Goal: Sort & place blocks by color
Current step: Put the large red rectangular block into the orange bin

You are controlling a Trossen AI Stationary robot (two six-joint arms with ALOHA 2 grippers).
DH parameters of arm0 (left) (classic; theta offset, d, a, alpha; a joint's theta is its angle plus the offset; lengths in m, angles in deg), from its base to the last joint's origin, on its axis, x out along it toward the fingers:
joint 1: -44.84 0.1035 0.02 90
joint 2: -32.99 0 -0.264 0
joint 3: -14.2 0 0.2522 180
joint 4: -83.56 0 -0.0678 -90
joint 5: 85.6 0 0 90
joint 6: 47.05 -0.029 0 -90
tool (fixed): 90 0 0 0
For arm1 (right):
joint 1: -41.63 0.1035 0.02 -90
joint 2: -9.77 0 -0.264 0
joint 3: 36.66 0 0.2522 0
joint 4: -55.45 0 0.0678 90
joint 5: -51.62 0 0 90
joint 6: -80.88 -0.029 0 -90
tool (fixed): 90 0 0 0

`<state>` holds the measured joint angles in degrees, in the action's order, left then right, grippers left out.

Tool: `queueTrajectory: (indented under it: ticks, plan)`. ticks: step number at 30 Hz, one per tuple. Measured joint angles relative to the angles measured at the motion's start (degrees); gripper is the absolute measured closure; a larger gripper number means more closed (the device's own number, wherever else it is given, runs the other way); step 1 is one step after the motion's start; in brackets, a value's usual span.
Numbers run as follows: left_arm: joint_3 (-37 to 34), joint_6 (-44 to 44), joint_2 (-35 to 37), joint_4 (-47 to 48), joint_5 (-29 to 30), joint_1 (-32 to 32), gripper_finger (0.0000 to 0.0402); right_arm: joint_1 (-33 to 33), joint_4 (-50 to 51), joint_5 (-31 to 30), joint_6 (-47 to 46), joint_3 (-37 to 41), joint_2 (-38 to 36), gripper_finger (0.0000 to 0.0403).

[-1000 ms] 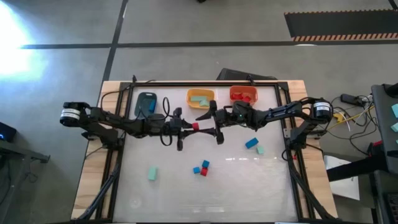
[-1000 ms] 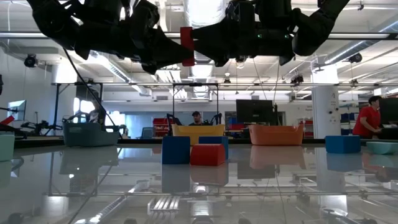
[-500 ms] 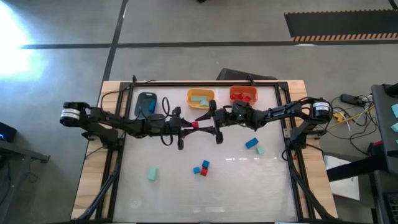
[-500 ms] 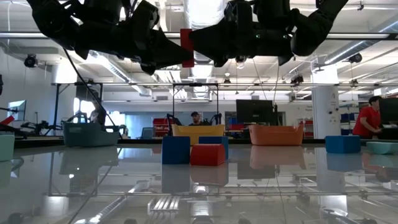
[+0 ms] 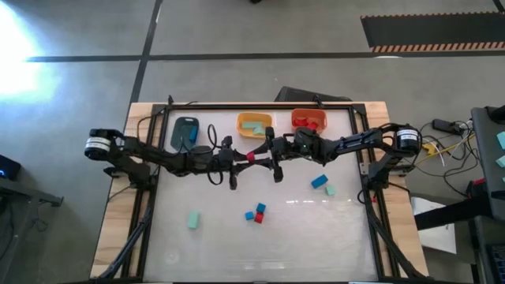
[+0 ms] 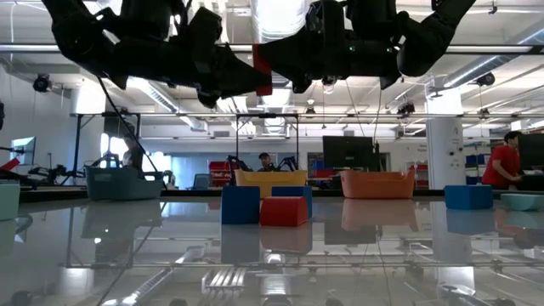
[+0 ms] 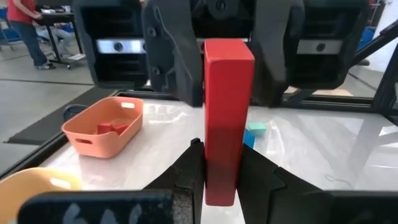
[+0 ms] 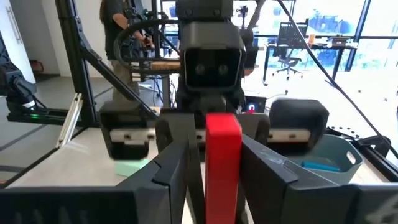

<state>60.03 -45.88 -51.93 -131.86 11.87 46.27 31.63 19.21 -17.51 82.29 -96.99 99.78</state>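
Observation:
A red bar block point(image 5: 252, 157) stands upright in mid-air above the middle of the table. My left gripper point(image 5: 244, 158) comes at it from the table's left and my right gripper point(image 5: 260, 155) from the right, and the left is shut on it while the right is still closing. The low view shows the bar point(image 6: 262, 68) between the two dark hands, high above the glass top. Loose blocks lie on the table: a teal one point(image 5: 193, 219), a red and blue cluster point(image 5: 255, 213), and a blue point(image 5: 319, 181) and a teal one point(image 5: 330, 189). My left gripper pinches the bar's lower part point(image 7: 219, 177) between its two fingers, one on each side face. The fingers come level from the table's left and lie across the bar. The bar stands upright, clear of the table. My right gripper has its two fingers point(image 7: 180, 68) either side of the bar's upper part point(image 8: 222, 146), not yet shut on it. They come level from the table's right, opposite my left gripper, and lie across the bar.
Three bins stand along the far edge: a grey one point(image 5: 185, 130) holding a blue block, a yellow one point(image 5: 254, 125) holding teal, an orange-red one point(image 5: 308, 120) holding red. A black frame point(image 5: 371, 197) runs round the table. People show in the room beyond.
My right gripper's fingers have drawn in on the upper part of the red bar while my left gripper keeps its hold. The bar stays upright, in nearly the same place above the table.

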Motion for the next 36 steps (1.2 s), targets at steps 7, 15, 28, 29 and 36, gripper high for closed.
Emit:
queueTrajectory:
  ticks: [7, 15, 28, 29, 36]
  plan:
    - [0.5, 0.0, -6.0, -8.0, -1.2, 0.0, 0.0345, 0.0, 0.4, 0.1, 0.1, 0.0, 0.0, 0.0265]
    - [1.3, 0.0, -5.9, -8.4, -1.4, 0.0, 0.0344, 0.0, 1.7, 0.1, 1.6, 0.0, 0.0, 0.0318]
    - [1.2, -0.2, -5.8, -8.4, -1.4, 0.0, 0.0342, 0.0, 2.0, 0.1, 2.1, 0.1, 0.0, 0.0358]
    - [1.2, -0.1, -5.8, -8.4, -1.4, 0.0, 0.0340, 0.0, 2.1, 0.1, 2.2, 0.1, 0.0, 0.0358]
    - [1.0, 0.0, -4.6, -4.9, -1.5, 0.0, 0.0279, -0.9, 7.2, 0.1, 3.9, 0.1, -0.9, 0.0358]
